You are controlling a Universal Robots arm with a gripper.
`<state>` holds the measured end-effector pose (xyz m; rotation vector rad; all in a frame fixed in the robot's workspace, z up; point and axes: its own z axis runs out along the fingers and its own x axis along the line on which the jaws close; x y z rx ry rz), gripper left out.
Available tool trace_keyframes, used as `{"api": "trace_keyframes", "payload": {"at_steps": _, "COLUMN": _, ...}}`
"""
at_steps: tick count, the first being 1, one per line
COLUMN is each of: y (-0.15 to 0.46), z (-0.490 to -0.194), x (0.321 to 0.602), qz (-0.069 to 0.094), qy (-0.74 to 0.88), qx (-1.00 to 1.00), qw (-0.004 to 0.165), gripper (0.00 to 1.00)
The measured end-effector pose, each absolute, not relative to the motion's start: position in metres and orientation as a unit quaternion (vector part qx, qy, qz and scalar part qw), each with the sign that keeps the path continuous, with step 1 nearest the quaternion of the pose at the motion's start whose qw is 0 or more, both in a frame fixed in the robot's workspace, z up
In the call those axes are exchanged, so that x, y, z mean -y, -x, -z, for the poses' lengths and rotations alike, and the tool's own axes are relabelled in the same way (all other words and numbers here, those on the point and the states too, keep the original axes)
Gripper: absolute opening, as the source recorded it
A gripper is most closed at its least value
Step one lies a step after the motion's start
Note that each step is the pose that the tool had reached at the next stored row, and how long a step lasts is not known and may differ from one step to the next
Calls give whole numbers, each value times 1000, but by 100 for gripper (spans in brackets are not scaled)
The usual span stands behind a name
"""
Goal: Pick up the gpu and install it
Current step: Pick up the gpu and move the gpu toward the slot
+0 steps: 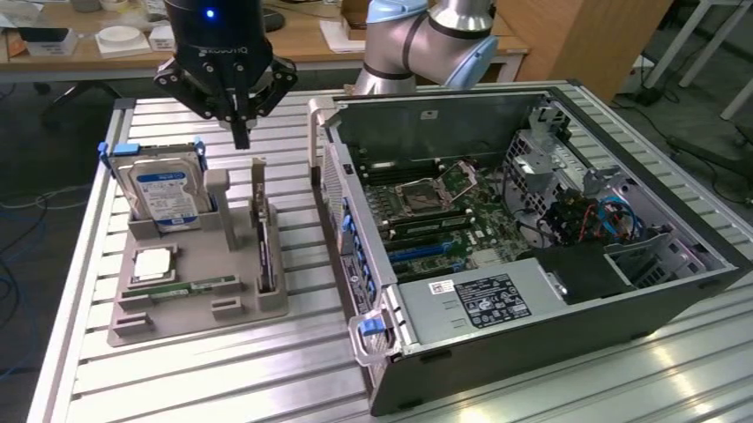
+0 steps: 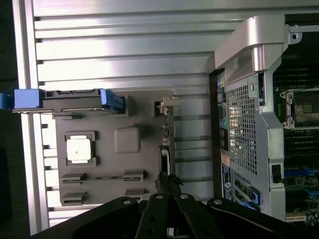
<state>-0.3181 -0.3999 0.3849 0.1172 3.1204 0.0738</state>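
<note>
Above the far end of the grey tray point(image 1: 189, 313), the gripper point(image 1: 242, 132) hangs with its fingers pressed together and nothing between them. It points down at the gap between the hard drive point(image 1: 165, 192) and the gpu point(image 1: 264, 238) and touches neither.

By the look of it, no part of the job is done. The gpu stands on its long edge in the tray's slot, on the side nearest the computer case point(image 1: 518, 352), with its pale bracket toward the far end of the tray. It has not been lifted, so both the pick-up and the fitting are left to do. The case lies on its side near the worktop's point(image 1: 212, 379) edge at the exterior view's right. Its panel is off, so the motherboard point(image 1: 459, 216) and its blue card slots point(image 1: 418, 253) lie open from above.

Room around the card is tight at the sides and free overhead. A raised post of the tray stands just beside one face of the card. On the other side, a narrow strip of bare worktop separates the tray from the case wall, which rises higher than the card. Nothing overhangs the card's top edge.

Inside the case, the slots sit between the labelled power supply point(image 1: 482, 295) at the near edge and the processor socket farther back. Loose cables point(image 1: 588, 220) lie toward the exterior view's right, well apart from the slots.
</note>
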Motion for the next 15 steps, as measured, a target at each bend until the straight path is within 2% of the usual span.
{"api": "trace_keyframes", "payload": {"at_steps": 7, "y": 318, "z": -385, "x": 400, "qz": -24, "qy": -38, "qx": -999, "qw": 9, "gripper": 11}}
{"api": "trace_keyframes", "payload": {"at_steps": 9, "y": 318, "z": -385, "x": 400, "qz": -24, "qy": -38, "qx": -999, "qw": 9, "gripper": 23}}
{"api": "trace_keyframes", "payload": {"at_steps": 10, "y": 318, "z": -385, "x": 400, "qz": -24, "qy": -38, "qx": -999, "qw": 9, "gripper": 23}}
{"api": "trace_keyframes", "payload": {"at_steps": 11, "y": 318, "z": -385, "x": 400, "qz": -24, "qy": -38, "qx": -999, "qw": 9, "gripper": 29}}
{"api": "trace_keyframes", "payload": {"at_steps": 12, "y": 318, "z": -385, "x": 400, "qz": -24, "qy": -37, "qx": -999, "qw": 9, "gripper": 29}}
{"api": "trace_keyframes", "payload": {"at_steps": 14, "y": 319, "z": -385, "x": 400, "qz": -24, "qy": -37, "qx": -999, "qw": 9, "gripper": 41}}
{"api": "trace_keyframes", "payload": {"at_steps": 15, "y": 319, "z": -384, "x": 400, "qz": -23, "qy": -32, "qx": -999, "qw": 8, "gripper": 41}}
